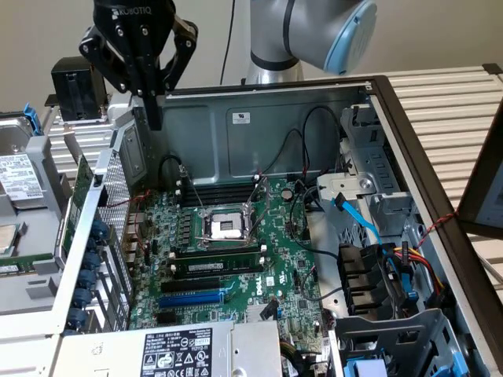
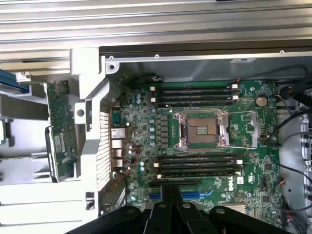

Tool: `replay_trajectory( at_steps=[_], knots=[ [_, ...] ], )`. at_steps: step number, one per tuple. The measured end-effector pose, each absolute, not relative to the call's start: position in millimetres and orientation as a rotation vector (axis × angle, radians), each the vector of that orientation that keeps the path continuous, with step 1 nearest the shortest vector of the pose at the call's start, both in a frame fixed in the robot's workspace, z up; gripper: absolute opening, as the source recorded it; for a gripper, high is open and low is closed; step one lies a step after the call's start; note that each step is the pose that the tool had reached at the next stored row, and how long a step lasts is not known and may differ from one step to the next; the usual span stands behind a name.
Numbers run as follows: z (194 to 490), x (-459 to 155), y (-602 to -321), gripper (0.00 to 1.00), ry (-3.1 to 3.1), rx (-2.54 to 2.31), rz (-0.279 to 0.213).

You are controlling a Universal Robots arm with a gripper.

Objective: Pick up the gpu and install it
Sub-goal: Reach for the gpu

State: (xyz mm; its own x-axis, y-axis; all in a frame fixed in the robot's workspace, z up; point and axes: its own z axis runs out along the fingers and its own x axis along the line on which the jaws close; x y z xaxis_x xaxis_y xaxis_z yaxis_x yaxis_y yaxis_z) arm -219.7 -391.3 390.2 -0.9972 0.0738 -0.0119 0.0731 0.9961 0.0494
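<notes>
The gpu (image 1: 80, 191) is a small green card standing on edge just outside the open computer case, against its perforated rear wall (image 1: 116, 204) on the exterior view's left. In the wrist view the gpu (image 2: 59, 127) shows its green board with a dark part low on it. My black gripper (image 1: 156, 119) hangs above the case's rear corner, higher than the card and slightly toward the exterior view's right. Its fingers (image 2: 170, 197) are pressed together with nothing between them, and they hover over the motherboard's (image 2: 209, 146) lower slots.
Inside the case lie the green motherboard (image 1: 236, 259) with a bare CPU socket (image 1: 224, 228), black memory sticks (image 1: 212, 263) and a blue slot (image 1: 189, 298). A power supply (image 1: 181, 349), drive cage (image 1: 393, 330) and loose cables (image 1: 377, 251) crowd the near side. A hard drive (image 1: 20, 177) lies outside.
</notes>
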Motion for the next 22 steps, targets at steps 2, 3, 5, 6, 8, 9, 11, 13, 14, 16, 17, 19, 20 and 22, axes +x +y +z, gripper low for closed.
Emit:
replay_trajectory(
  at_steps=[2, 3, 5, 6, 8, 9, 11, 13, 14, 16, 17, 19, 20, 22],
  knots=[
    [389.7, -228.7, -390.4, 0.11, 3.125, 0.115, 0.077],
    [389.5, -233.4, -390.0, 0.11, 3.125, 0.115, 0.077],
    [389.1, -242.5, -389.1, 0.11, 3.125, 0.115, 0.077],
    [388.8, -247.2, -388.7, 0.11, 3.125, 0.115, 0.077],
    [388.4, -256.1, -387.7, 0.11, 3.125, 0.115, 0.078],
    [388.2, -261.0, -387.2, 0.11, 3.125, 0.115, 0.078],
    [387.8, -270.0, -386.3, 0.11, 3.125, 0.115, 0.079],
    [387.4, -279.0, -385.4, 0.11, 3.125, 0.115, 0.080],
    [387.2, -283.6, -384.9, 0.11, 3.125, 0.115, 0.080],
    [386.7, -292.7, -384.0, 0.11, 3.125, 0.115, 0.081],
    [386.5, -297.3, -383.5, 0.11, 3.125, 0.115, 0.082],
    [386.1, -306.5, -382.6, 0.11, 3.125, 0.115, 0.083],
    [385.9, -310.9, -382.1, 0.11, 3.125, 0.115, 0.084],
    [385.4, -320.0, -381.1, 0.11, 3.125, 0.115, 0.085]
  ],
)
